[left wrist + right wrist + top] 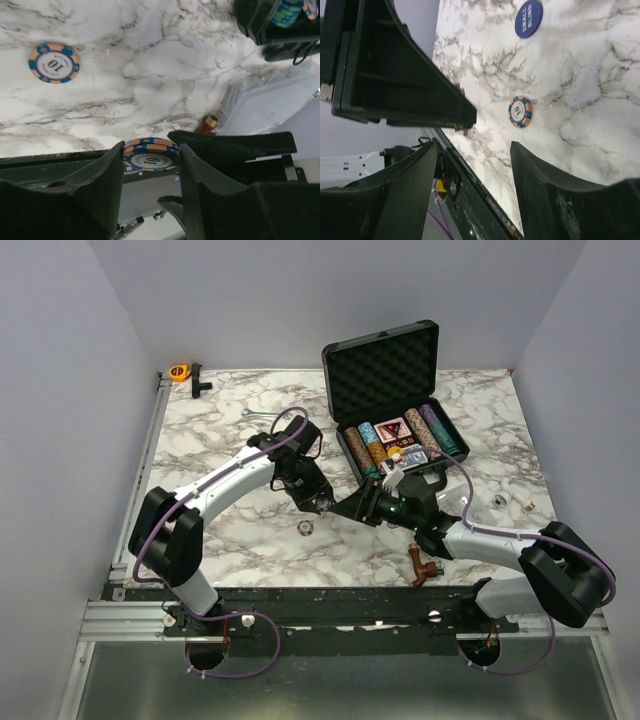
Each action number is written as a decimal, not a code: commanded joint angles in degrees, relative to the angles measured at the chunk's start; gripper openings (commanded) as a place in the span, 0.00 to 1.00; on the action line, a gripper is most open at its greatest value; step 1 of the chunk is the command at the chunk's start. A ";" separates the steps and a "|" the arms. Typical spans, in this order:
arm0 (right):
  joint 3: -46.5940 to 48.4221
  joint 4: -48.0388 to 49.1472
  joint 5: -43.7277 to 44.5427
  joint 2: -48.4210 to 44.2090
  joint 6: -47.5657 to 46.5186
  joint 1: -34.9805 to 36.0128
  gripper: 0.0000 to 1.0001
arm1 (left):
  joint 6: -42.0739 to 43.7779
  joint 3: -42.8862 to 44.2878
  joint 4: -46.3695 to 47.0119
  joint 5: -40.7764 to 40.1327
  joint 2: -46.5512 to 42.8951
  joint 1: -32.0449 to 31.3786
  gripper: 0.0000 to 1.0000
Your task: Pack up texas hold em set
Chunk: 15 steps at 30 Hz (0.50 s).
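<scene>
Back left corner of the marble table [215, 430]: a yellow tape measure [179, 371] with a small black piece [201, 386] just beside it. The left arm [225, 480] stretched from its base toward table centre. The left gripper [322, 502] was pinched narrow on the held chip [151, 156], orange and blue and marked 10, clamped edge to edge between the two fingers [102, 177].

A loose chip [303, 529] of the same colours lay flat on the marble, just on the near side of that gripper and apart from it.

Right of it, the right gripper [363, 508] pointed left, its tip close to the left one. In the wrist view its jaws stood apart with nothing between them, only marble and the loose chip showing past the gap. A blue disc [528, 18] with white lettering lay flat on the marble farther off.

The briefcase [385, 360] sat open at the back, right of centre. Its lid was up with bumpy foam showing. The base held chip rows [365, 450] and card decks [395, 430].

The clear plastic box [265, 102] showed in the left wrist view, next to the brown pipe fitting [421, 566]. The fitting lay near the front edge, by the right arm [500, 540].
</scene>
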 commanded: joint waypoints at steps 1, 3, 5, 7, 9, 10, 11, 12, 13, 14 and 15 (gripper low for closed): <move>-0.11 4.34 6.89 -1.57 -0.82 0.93 0.63 | -1.22 0.79 1.03 6.72 -2.47 -1.28 0.00; -0.19 5.14 7.78 -1.92 -0.85 1.12 0.63 | -2.15 0.72 2.07 7.59 -2.49 -1.84 0.00; -0.01 4.70 9.07 -2.04 -0.93 1.54 0.62 | -2.86 0.85 2.48 8.34 -2.27 -2.39 0.00; 0.13 3.71 10.22 -2.11 -1.04 1.87 0.59 | -3.95 0.47 3.15 8.31 -2.52 -3.11 0.00; 0.38 2.26 11.47 -2.35 -1.23 2.26 0.53 | -5.51 -0.31 3.65 8.03 -2.85 -3.70 0.00; 0.75 1.29 12.51 -2.50 -1.24 2.61 0.50 | -6.53 -0.87 4.26 7.88 -3.12 -3.80 0.00; 0.88 0.41 13.15 -2.47 -1.29 2.92 0.47 | -7.23 -1.49 5.20 7.62 -3.43 -3.86 0.00; 0.96 -0.05 13.82 -2.50 -1.20 3.17 0.44 | -8.27 -2.08 5.99 7.32 -3.65 -4.04 0.00; 1.13 -0.28 14.19 -2.47 -1.08 3.43 0.40 | -9.11 -2.57 6.89 7.18 -3.84 -4.16 0.00; 1.22 -0.54 14.50 -2.46 -0.86 3.57 0.37 | -9.87 -2.82 7.30 7.08 -3.79 -4.27 0.00; 1.27 -0.82 15.06 -2.68 -0.71 3.63 0.35 | -10.27 -2.73 7.48 6.80 -3.66 -4.38 0.00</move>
